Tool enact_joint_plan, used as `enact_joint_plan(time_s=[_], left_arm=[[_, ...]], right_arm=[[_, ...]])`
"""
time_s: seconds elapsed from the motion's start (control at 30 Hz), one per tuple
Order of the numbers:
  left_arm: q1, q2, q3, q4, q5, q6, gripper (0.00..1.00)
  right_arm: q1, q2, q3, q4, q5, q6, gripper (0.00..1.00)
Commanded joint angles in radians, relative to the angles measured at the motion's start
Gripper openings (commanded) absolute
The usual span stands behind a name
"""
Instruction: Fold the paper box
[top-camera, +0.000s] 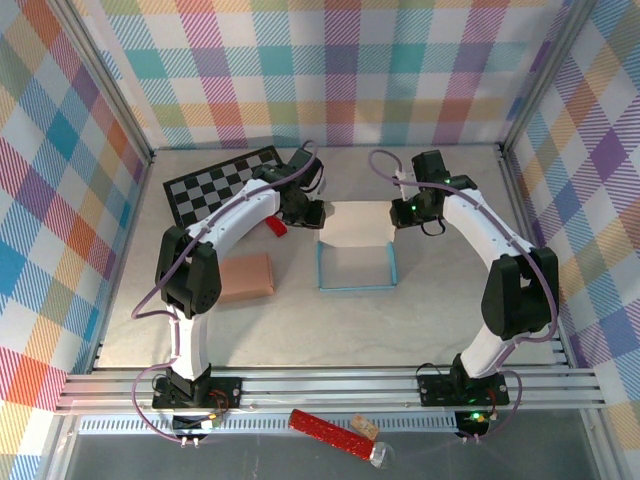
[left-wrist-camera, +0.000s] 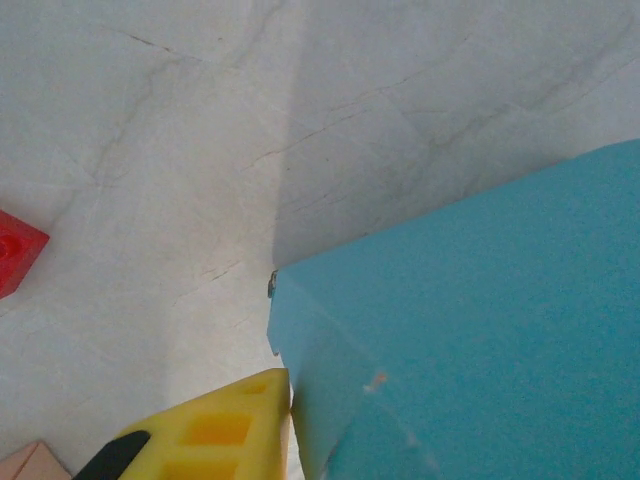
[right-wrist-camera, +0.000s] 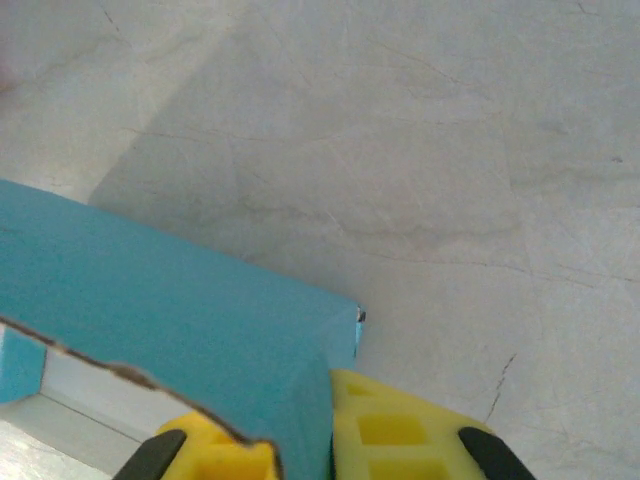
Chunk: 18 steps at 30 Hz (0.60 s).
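The paper box (top-camera: 355, 252) stands open in the middle of the table, with blue walls and a white inside. My left gripper (top-camera: 305, 212) is at its back left corner. In the left wrist view one yellow finger (left-wrist-camera: 225, 430) presses on the outside of the blue wall (left-wrist-camera: 470, 340), which hides the other finger. My right gripper (top-camera: 405, 212) is at the back right corner. In the right wrist view its yellow fingers (right-wrist-camera: 400, 435) pinch the blue wall (right-wrist-camera: 200, 310) between them, shut on it.
A checkerboard (top-camera: 222, 183) lies at the back left. A small red block (top-camera: 275, 227) sits just left of the box, and a tan block (top-camera: 245, 277) lies nearer on the left. A red stick (top-camera: 328, 431) lies below the front rail.
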<state>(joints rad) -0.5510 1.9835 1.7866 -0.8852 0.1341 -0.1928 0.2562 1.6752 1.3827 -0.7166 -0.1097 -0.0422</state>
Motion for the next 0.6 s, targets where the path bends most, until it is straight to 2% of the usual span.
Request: enact_joint_plan(time_s=[0.0, 0.17, 0.5, 0.57], left_arm=[[0.006, 0.021, 0.027, -0.003, 0.025, 0.006, 0.18], [0.006, 0.037, 0.031, 0.001, 0.027, 0.007, 0.13], [0.006, 0.051, 0.048, -0.007, 0.013, 0.016, 0.11], [0.006, 0.049, 0.043, -0.004, 0.012, 0.016, 0.07]], right_arm=[[0.002, 0.011, 0.021, 0.002, -0.019, -0.015, 0.07], [0.009, 0.022, 0.027, -0.003, 0.004, -0.019, 0.0], [0.026, 0.012, 0.031, 0.002, 0.042, -0.041, 0.0], [0.027, 0.011, 0.034, 0.0, 0.043, -0.041, 0.0]])
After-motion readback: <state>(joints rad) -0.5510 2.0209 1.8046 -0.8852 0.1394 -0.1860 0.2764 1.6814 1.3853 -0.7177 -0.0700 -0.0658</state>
